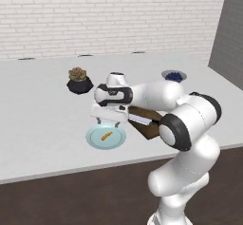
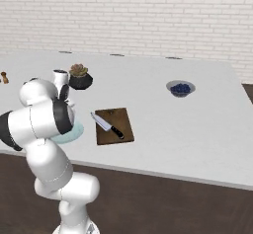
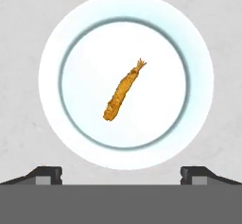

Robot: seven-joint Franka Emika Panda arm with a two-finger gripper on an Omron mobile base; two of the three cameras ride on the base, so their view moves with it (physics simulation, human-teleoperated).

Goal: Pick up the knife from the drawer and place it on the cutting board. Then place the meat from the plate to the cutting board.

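My two-finger gripper (image 1: 108, 121) hangs spread wide, grasping nothing, above the white counter (image 1: 38, 115) backed by a whitewashed brick wall (image 1: 104, 15).

The robot arm (image 1: 185, 124) is made of fat, round, shiny white tubes joined one after another, with black rings where the tubes meet. Its white hand (image 1: 110, 111) is a flat block under a rounded white and black wrist, and a small white cap sits on top. Two small dark grey finger tips (image 3: 47, 175) stick out from the hand.
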